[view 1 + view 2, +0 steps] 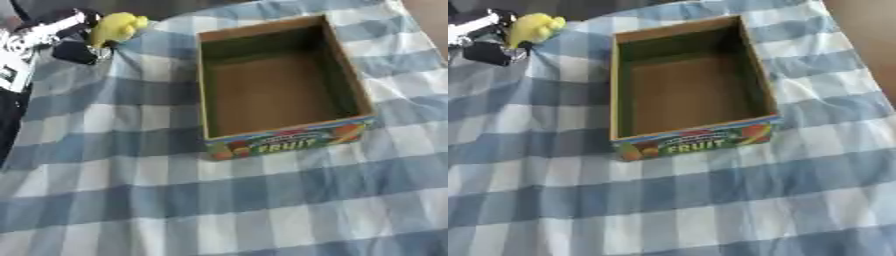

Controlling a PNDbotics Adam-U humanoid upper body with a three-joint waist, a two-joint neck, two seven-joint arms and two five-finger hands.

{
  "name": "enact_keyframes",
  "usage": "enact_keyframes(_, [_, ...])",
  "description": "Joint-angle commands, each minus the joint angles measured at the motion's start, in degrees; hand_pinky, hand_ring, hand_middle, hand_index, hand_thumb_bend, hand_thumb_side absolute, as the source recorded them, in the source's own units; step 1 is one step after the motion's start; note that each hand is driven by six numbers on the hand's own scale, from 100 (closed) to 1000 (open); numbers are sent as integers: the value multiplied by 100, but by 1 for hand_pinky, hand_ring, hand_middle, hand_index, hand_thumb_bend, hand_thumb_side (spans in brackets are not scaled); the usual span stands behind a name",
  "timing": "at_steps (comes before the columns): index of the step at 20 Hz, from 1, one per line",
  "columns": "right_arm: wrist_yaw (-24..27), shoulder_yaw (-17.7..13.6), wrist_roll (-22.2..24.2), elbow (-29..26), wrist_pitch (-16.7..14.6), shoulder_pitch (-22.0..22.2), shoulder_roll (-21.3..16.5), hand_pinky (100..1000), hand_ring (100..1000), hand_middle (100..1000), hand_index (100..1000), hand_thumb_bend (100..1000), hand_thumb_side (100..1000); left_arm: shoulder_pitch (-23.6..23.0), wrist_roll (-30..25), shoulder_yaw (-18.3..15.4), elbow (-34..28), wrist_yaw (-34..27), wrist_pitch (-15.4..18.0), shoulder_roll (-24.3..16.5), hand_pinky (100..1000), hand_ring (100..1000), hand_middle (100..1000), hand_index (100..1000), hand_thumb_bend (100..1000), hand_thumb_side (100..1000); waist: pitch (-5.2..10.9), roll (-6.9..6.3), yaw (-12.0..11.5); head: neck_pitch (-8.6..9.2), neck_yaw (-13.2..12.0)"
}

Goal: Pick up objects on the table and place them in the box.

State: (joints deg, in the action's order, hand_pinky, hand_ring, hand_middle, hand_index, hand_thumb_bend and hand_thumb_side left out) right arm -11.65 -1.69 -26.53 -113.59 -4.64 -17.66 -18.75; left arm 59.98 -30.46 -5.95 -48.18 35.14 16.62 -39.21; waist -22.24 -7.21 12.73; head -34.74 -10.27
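An open cardboard box [354, 80] with a "FRUIT" label on its near wall stands on the blue and white checked cloth, right of the middle. Its brown floor is bare. At the far left corner my left hand [54, 36], black and silver, is curled round a yellow, lumpy, fruit-like object [116, 27]. The object sticks out of the hand toward the box and hangs about a hand's width left of the box's far left corner. The right eye view shows the same hand [483, 37] and yellow object [533, 26]. My right hand shows in neither view.
The checked cloth [219, 205] covers most of the table, with wide room in front of the box and to its left. A white and dark part [12, 75] shows along the left edge. Bare brown surface [868, 30] lies beyond the cloth at the far right.
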Motion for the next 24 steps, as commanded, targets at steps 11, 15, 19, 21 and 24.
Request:
enact_keyframes(11, [24, -29, -26, -100, 37, -12, -32, 938, 884, 652, 831, 100, 730, 25, -358, -123, -287, -665, -215, -324, 706, 851, 843, 799, 100, 516, 190, 49, -63, -45, 30])
enact_keyframes(15, [25, -37, -36, -100, 41, -5, -28, 938, 884, 652, 831, 100, 732, 6, -280, -91, -517, -808, -245, -324, 690, 835, 827, 769, 100, 397, 205, 55, -71, -48, 52])
enact_keyframes(19, [27, -39, -40, -100, 42, -6, -23, 937, 884, 652, 831, 100, 731, -9, -179, 13, -819, -858, -181, -276, 686, 829, 815, 758, 100, 334, 226, 78, -67, -52, 75])
enact_keyframes(21, [29, -45, -50, -100, 41, -8, -23, 937, 883, 652, 831, 100, 729, -9, -115, 95, -1030, -860, -110, -216, 681, 822, 803, 752, 100, 301, 241, 94, -63, -61, 94])
enact_keyframes(24, [34, -51, -63, -100, 32, -15, -19, 935, 881, 651, 830, 100, 780, -7, 10, 221, -1392, -820, -12, -82, 682, 814, 787, 745, 100, 411, 266, 118, -62, -84, 145])
